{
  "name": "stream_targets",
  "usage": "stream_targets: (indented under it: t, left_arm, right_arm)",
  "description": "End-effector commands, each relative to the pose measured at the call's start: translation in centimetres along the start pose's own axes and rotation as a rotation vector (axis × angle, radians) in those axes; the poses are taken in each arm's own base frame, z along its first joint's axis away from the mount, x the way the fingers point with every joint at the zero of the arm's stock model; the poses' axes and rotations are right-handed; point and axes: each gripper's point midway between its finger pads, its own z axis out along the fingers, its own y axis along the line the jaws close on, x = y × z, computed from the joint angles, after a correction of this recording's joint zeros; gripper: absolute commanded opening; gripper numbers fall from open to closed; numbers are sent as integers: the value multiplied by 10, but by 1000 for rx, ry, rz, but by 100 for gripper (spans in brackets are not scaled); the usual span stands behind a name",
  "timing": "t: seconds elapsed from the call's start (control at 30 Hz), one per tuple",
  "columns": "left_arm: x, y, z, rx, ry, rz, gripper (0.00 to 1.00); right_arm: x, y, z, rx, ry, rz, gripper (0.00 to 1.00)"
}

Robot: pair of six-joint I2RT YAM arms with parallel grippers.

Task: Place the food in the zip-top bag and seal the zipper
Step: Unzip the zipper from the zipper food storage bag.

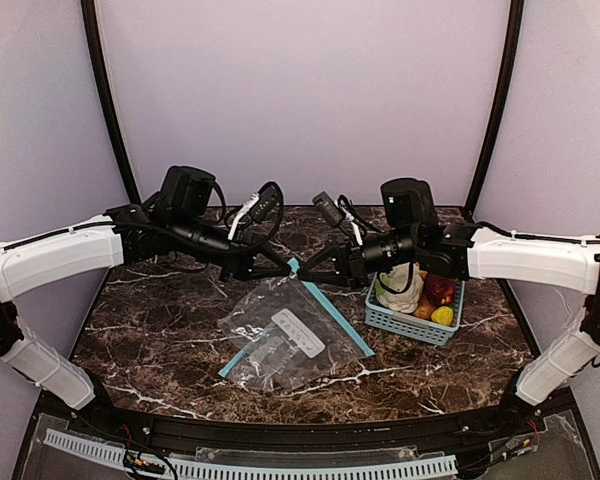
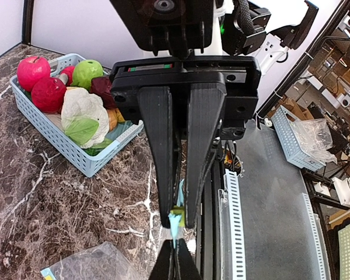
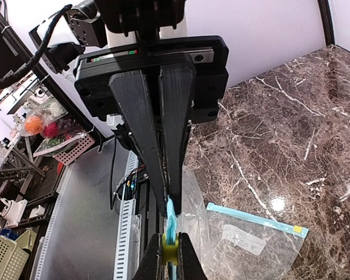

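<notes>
The clear zip-top bag (image 1: 280, 340) hangs above the table, its blue zipper strip (image 1: 332, 318) held by both grippers. My left gripper (image 1: 283, 268) is shut on the yellow slider (image 2: 179, 211) at the strip's far end. My right gripper (image 1: 310, 272) faces it tip to tip, shut on the blue strip (image 3: 172, 217) just beside the slider (image 3: 169, 251). The food sits in the light-blue basket (image 1: 405, 325) to the right: red apple (image 2: 33, 70), green apple (image 2: 87, 71), cauliflower (image 2: 84, 111) and smaller pieces. No food shows inside the bag.
The basket (image 2: 64, 146) stands close under my right arm. A white slotted cable duct (image 1: 250, 465) runs along the table's near edge. Two black curved posts rise at the back corners in front of a plain wall.
</notes>
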Motion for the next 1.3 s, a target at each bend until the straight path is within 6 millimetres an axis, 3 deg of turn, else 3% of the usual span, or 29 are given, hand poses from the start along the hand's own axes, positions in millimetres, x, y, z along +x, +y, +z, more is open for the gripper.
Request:
stream_targets:
  t: [0.0,0.77,1.27]
  left_arm:
    - [-5,0,-13,-40,-26,25,1]
    - [-11,32,-28,-212,-66,-6,1]
    - [-17,54,-48,-329,-125,-32,1]
  right_arm:
    - [11,-1,2,6,24,15,0]
    - [16,-4,2,19,25,26,0]
    - [20,-7,2,29,30,34,0]
